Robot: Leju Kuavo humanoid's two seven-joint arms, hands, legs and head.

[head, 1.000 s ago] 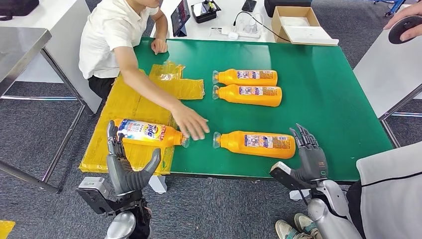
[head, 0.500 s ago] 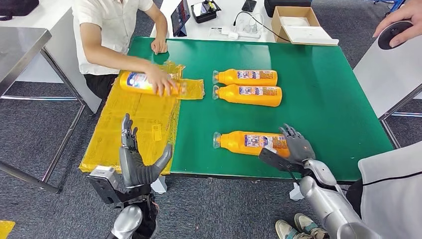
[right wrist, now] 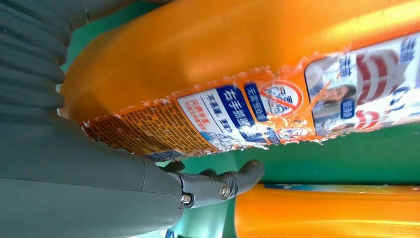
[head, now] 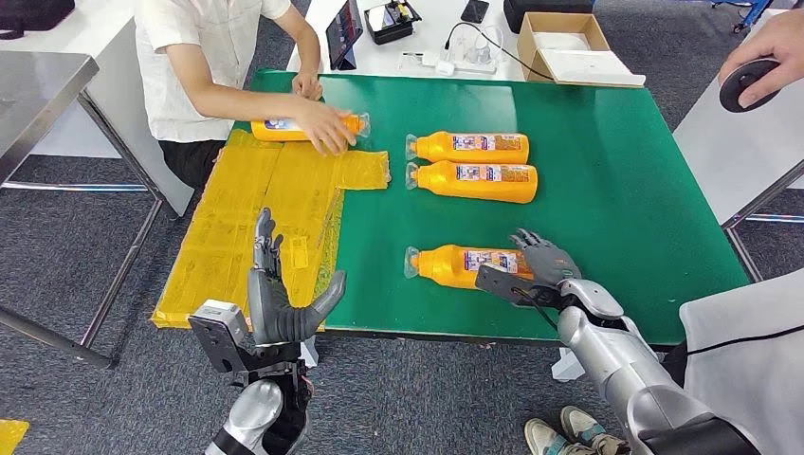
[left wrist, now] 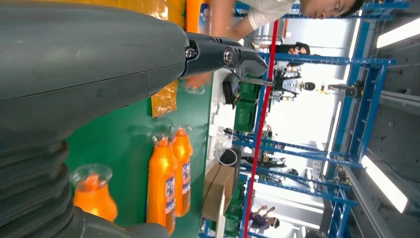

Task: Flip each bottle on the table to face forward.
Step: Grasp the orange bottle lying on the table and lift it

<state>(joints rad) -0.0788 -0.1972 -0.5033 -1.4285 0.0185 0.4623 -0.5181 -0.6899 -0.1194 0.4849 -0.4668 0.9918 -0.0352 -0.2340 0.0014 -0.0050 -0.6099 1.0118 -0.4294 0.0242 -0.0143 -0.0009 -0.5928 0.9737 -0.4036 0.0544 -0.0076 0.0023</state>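
Three orange bottles lie on their sides on the green table [head: 616, 171]. Two lie side by side at the back [head: 469, 146] [head: 474, 180], their back labels up. The near bottle [head: 455, 263] lies close to the front edge, and my right hand [head: 540, 265] is starting to close on its base end, fingers over the top and thumb at the front. In the right wrist view its torn label [right wrist: 237, 114] sits against my palm. My left hand [head: 280, 294] hangs open above the table's front left part, holding nothing. A person's hand holds a fourth bottle [head: 284, 128] at the far left.
Yellow plastic sheets [head: 246, 218] cover the table's left part. The person in a white shirt [head: 190, 57] sits at the far left corner. A cardboard box [head: 559, 43] stands behind the table. Another person's hand holds a dark object [head: 749, 66] at the far right.
My right hand has moved left over the near bottle's base and begun to close around it. The person carried their bottle farther back on the left. My left hand shifted slightly right.
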